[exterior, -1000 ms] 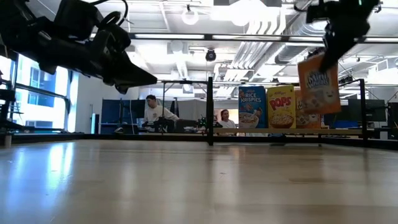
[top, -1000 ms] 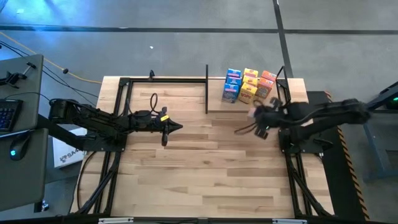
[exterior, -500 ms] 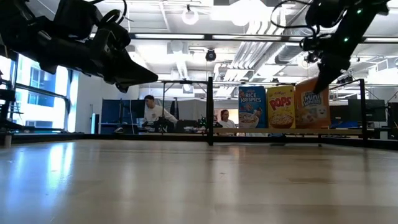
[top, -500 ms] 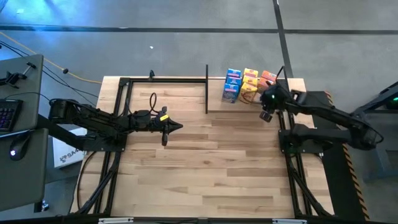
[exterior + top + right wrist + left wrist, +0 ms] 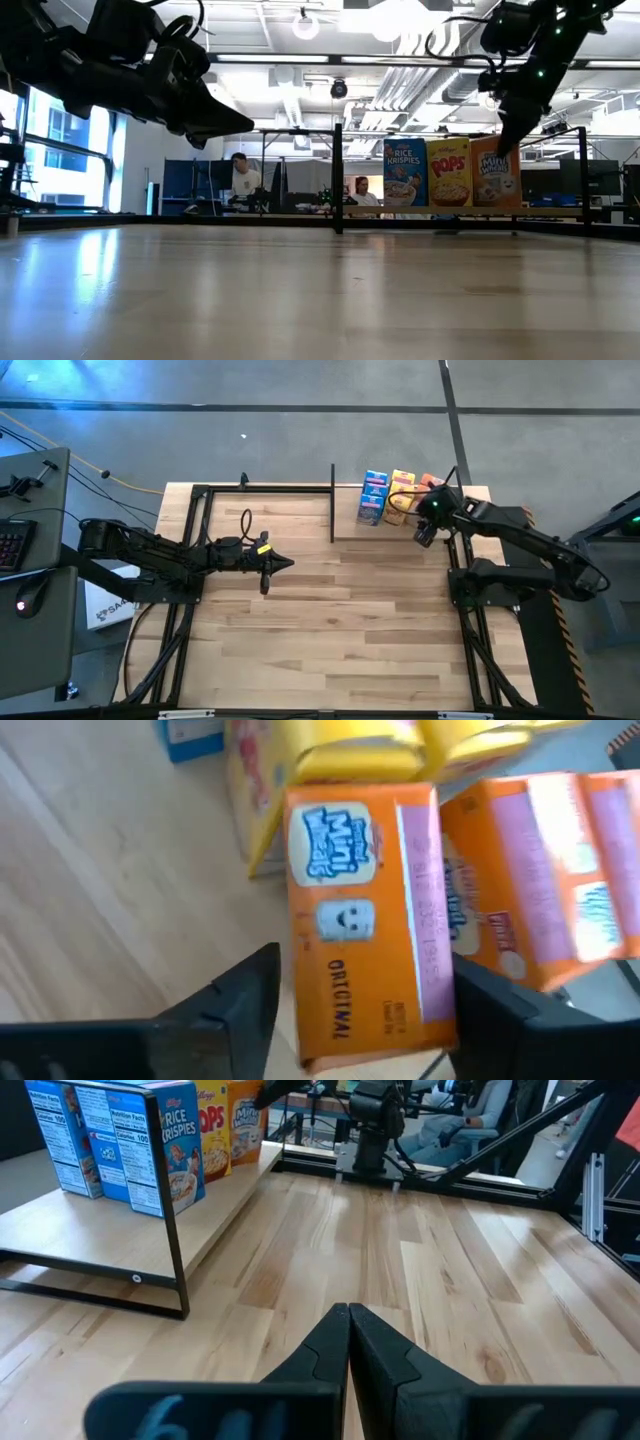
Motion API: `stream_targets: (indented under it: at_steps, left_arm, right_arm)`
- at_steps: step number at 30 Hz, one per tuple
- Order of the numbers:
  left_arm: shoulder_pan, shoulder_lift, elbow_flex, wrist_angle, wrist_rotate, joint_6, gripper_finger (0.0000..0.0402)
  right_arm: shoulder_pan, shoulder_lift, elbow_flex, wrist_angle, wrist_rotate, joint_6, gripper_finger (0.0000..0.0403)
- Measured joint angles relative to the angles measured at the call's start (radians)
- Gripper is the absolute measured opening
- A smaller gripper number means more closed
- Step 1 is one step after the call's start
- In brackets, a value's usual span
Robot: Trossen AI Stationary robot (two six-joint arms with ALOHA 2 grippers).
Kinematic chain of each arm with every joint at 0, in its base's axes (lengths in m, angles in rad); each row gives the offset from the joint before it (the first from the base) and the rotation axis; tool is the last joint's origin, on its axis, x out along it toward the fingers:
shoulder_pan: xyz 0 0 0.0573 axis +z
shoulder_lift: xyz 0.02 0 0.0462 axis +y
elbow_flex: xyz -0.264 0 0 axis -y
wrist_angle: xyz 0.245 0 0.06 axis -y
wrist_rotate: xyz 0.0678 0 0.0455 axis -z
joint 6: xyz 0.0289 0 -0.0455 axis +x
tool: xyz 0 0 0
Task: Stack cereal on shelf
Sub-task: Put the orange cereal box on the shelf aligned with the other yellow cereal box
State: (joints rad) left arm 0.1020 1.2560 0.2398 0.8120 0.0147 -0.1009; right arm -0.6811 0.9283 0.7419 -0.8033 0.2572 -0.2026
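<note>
On the small light-wood shelf (image 5: pixel 345 530), the right gripper (image 5: pixel 365 1010), jaws wide, straddles the orange cardboard cereal box (image 5: pixel 365 910); retreating crookedly could topple it.

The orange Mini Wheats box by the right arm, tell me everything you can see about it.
The orange Mini Wheats box is small printed cardboard, orange with a pink side panel, a blue logo, a smiling wheat figure and the word ORIGINAL. It stands upright at the front of the shelf, beside the yellow Pops box, with another orange box behind it. The right gripper straddles its top, jaws open to either side.
</note>
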Motion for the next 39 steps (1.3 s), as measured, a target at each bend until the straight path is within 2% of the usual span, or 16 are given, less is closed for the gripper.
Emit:
stream_targets:
  at_steps: [8,13,16,19,23,25,29,39]
  left_arm:
    - [0.0,0.0,0.0,0.0,0.0,0.0,0.0003]
    - [0.0,0.0,0.0,0.0,0.0,-0.018,0.0003]
    - [0.0,0.0,0.0,0.0,0.0,-0.019,0.0003]
    - [0.0,0.0,0.0,0.0,0.0,-0.019,0.0003]
    - [0.0,0.0,0.0,0.0,0.0,-0.019,0.0003]
    - [0.0,0.0,0.0,0.0,0.0,-0.019,0.0003]
    - [0.0,0.0,0.0,0.0,0.0,-0.019,0.0003]
    - [0.0,0.0,0.0,0.0,0.0,-0.019,0.0003]
  right_arm:
    - [0.0,0.0,0.159,-0.089,0.054,-0.004,0.0235]
    - [0.004,-0.003,0.263,-0.223,-0.03,0.123,0.0223]
    - [0.008,-0.001,0.238,-0.27,-0.066,0.189,0.018]
    - [0.019,0.0,0.166,-0.277,-0.064,0.236,0.0116]
    - [0.023,0.001,0.071,-0.194,-0.037,0.298,0.0034]
    - [0.023,0.0,0.035,-0.133,-0.033,0.327,0.001]
    - [0.023,0.001,-0.014,-0.069,0.024,0.36,0.001]
    - [0.018,0.002,-0.012,-0.053,0.161,0.406,0.0016]
